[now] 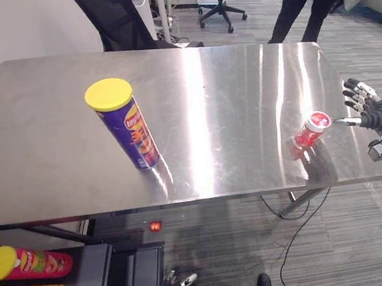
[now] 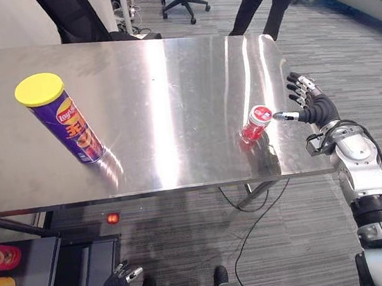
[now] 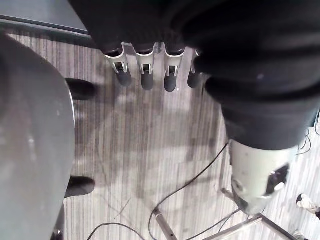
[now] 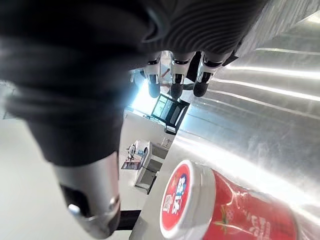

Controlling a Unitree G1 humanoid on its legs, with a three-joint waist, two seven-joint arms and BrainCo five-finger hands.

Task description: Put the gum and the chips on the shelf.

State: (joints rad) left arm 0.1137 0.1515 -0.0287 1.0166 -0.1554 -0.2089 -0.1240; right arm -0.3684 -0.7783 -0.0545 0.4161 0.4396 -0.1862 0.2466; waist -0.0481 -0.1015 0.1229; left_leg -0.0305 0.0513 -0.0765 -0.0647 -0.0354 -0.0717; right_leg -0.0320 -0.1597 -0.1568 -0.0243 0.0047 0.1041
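At table's [image 1: 241, 95] right edge: right hand [image 1: 377, 115], fingers [image 1: 352, 87] spread, just beside gum [image 1: 311, 130].

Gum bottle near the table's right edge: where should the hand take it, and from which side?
The gum bottle stands upright and round, with the open right hand beside it: probably wrap its red body below the white lid, coming from the right.
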